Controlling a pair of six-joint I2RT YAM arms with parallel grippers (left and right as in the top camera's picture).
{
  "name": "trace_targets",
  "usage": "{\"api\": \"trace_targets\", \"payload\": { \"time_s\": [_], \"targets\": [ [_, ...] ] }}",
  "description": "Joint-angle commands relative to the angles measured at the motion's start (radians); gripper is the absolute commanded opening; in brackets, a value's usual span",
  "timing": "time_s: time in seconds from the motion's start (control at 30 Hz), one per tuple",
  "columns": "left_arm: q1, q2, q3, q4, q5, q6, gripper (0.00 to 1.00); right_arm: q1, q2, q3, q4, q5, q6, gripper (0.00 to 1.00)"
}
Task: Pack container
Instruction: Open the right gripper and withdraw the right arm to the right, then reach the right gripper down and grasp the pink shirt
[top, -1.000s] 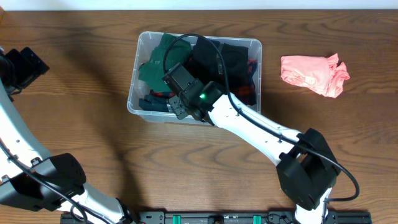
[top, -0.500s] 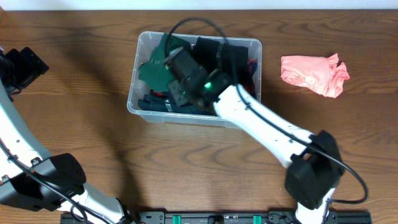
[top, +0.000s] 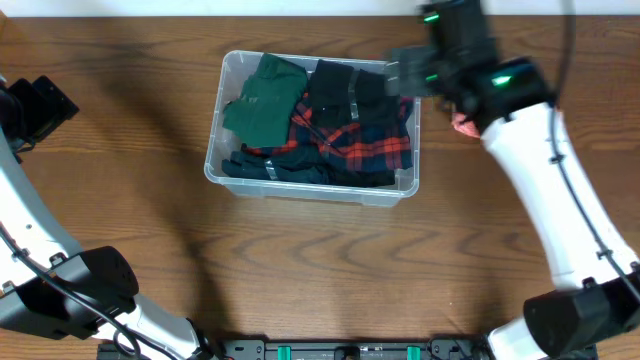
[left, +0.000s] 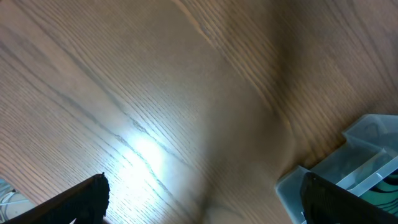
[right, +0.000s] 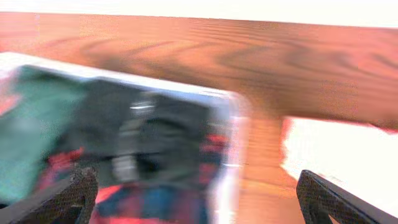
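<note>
Near the centre of the overhead frame, the container (top: 213, 150) sits on the bench (top: 120, 220), holding a green cloth (top: 262, 95) and a red plaid cloth (top: 350, 140). Above its upper right corner hangs the right tool (right: 202, 205), fingers wide apart and empty. At far left, the left tool (left: 205, 208) is likewise spread apart over the bench.

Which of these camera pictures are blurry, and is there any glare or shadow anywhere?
Right wrist view: heavy motion blur, the container smeared and the pink cloth washed out near white. Left wrist view: fairly sharp, with a glare patch on the table and a soft shadow band beside it. Overhead view: clear except for the motion-blurred right arm and gripper, with soft shadows left of the container.
</note>
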Motion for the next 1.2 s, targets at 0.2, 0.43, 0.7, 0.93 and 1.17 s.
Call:
{"api": "trace_targets", "payload": {
  "time_s": [0.2, 0.43, 0.7, 0.93, 1.17],
  "targets": [
    [0.002, 0.004, -0.003, -0.002, -0.001, -0.01, 0.98, -0.405, 0.027, -0.003, -0.024, -0.205, -0.052, 0.99],
    [0.002, 0.004, -0.003, -0.002, -0.001, -0.01, 0.98, -0.638, 0.109, -0.003, -0.035, -0.344, -0.175, 0.99],
    [0.002, 0.004, -0.003, -0.002, -0.001, -0.01, 0.98, -0.775, 0.268, -0.003, -0.034, -0.474, -0.398, 0.99],
    [0.002, 0.004, -0.003, -0.002, -0.001, -0.01, 0.98, -0.796, 0.418, -0.003, -0.007, -0.573, -0.53, 0.99],
    [0.002, 0.004, -0.003, -0.002, -0.001, -0.01, 0.98, -0.795, 0.524, -0.003, 0.043, -0.591, -0.532, 0.99]
  ]
}}
